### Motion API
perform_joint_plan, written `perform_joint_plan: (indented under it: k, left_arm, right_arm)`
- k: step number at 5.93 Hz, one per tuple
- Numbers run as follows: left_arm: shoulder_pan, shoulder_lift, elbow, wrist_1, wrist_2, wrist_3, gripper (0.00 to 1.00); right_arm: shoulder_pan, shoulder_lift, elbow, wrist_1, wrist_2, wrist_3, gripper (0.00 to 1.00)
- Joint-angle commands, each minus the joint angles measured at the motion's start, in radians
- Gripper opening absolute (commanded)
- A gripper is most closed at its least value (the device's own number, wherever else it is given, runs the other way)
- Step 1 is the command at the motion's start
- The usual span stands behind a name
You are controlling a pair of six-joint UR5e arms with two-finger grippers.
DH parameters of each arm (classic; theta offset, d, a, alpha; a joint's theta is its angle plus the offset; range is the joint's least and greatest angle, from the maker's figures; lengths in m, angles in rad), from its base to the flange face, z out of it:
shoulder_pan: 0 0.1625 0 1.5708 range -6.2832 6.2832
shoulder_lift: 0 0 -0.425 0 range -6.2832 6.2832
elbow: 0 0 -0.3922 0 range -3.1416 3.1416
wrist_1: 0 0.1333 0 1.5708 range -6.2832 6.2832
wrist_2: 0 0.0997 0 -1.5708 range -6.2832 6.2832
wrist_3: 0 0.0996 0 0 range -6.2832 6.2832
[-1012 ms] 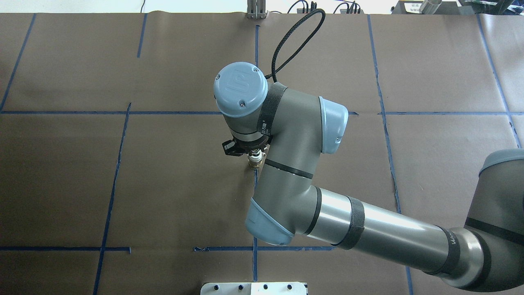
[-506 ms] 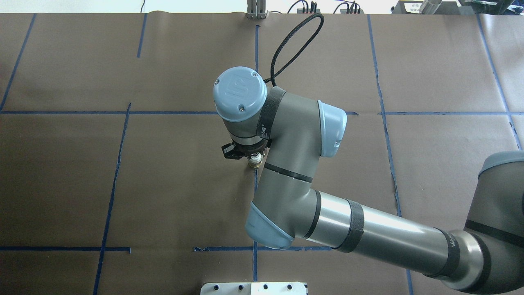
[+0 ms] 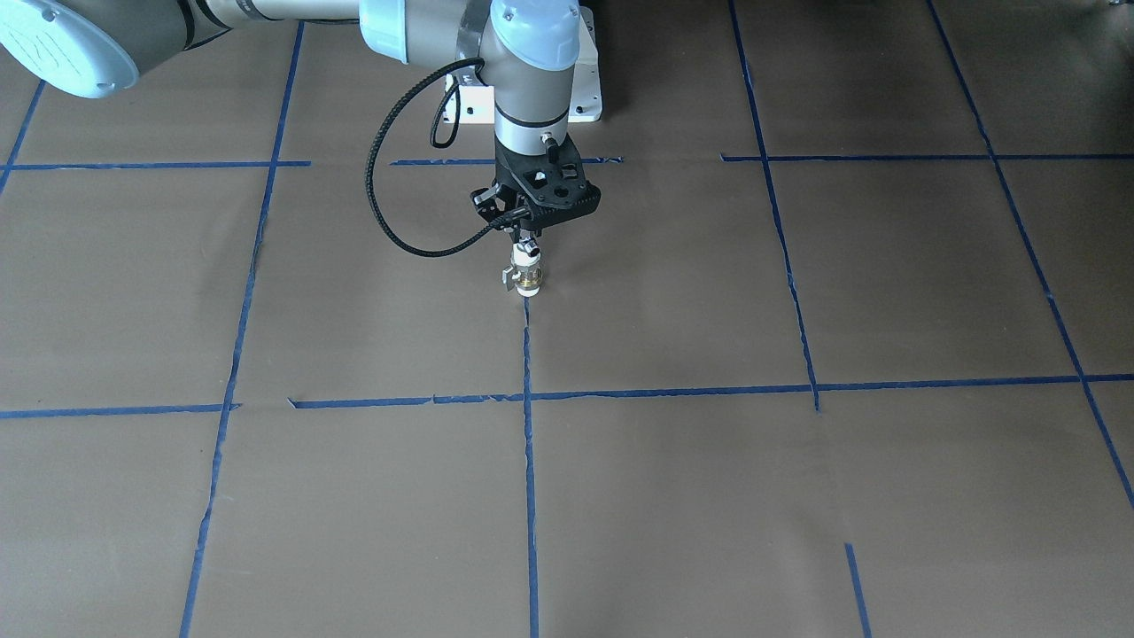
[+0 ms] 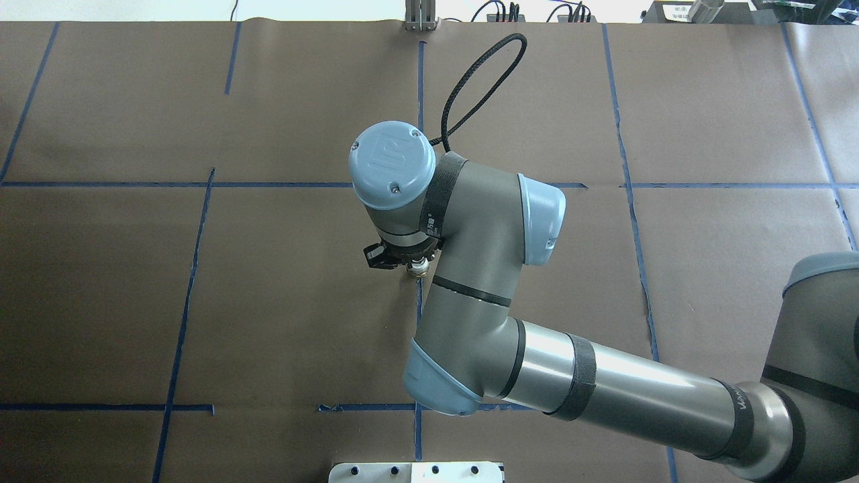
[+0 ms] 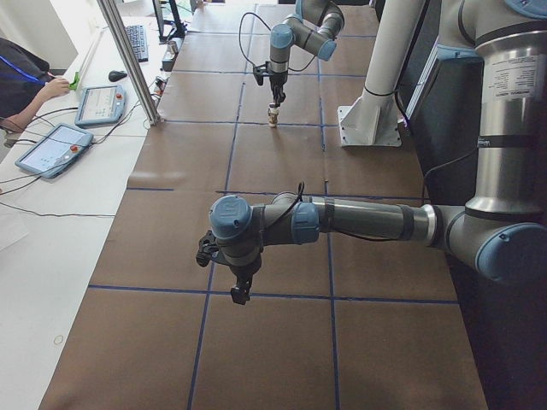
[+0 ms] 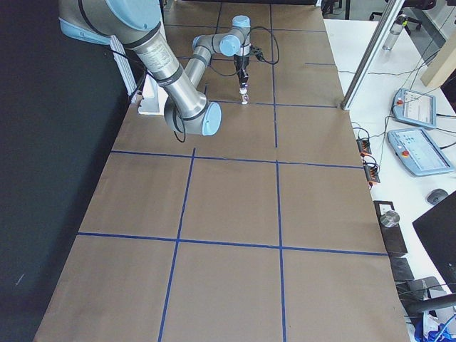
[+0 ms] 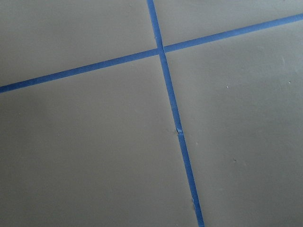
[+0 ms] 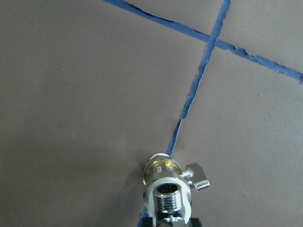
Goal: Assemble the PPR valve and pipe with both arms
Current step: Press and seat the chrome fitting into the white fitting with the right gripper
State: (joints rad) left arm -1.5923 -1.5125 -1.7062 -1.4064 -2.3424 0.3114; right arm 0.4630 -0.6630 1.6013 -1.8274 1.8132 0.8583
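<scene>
The PPR valve [image 3: 530, 282] stands upright on the brown table on a blue tape line, white ends, brass middle, silver lever to one side. The silver pipe [image 8: 168, 199] sits in its top end, threaded and with its round end open. My right gripper [image 3: 524, 237] points straight down and is shut on the pipe. In the overhead view the right gripper [image 4: 411, 263] is mostly hidden under its wrist, and only a bit of the valve [image 4: 419, 269] shows. My left gripper [image 5: 240, 293] hangs low over bare table far from the valve; I cannot tell if it is open.
The white pedestal base [image 3: 585, 97] stands behind the valve on the robot's side. A black cable [image 3: 390, 213] loops beside the right wrist. Blue tape lines [image 7: 170, 109] grid the table. Tablets [image 5: 53, 149] and a metal post [image 5: 128, 60] are at the operators' side.
The right wrist has shifted slightly toward the robot. The valve stays in the same spot.
</scene>
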Motion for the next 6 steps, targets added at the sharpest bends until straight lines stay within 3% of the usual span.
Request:
perform_joint_plan:
  k: [1,2,3,6]
  left_arm:
    - [0.002,-0.002,0.003,0.000,0.000,0.000,1.00]
    - [0.002,-0.008,0.007,0.000,0.002,0.000,1.00]
    - [0.000,-0.008,0.007,0.000,0.002,0.000,1.00]
    - [0.002,-0.008,0.010,0.000,0.003,0.000,1.00]
  right_arm:
    - [0.000,-0.006,-0.009,0.000,-0.002,-0.036,0.25]
    - [0.000,-0.003,-0.009,0.000,-0.005,-0.039,0.74]
    - [0.000,0.000,-0.009,0.000,-0.005,-0.035,0.99]
    - [0.026,0.009,-0.008,-0.001,0.011,-0.039,1.00]
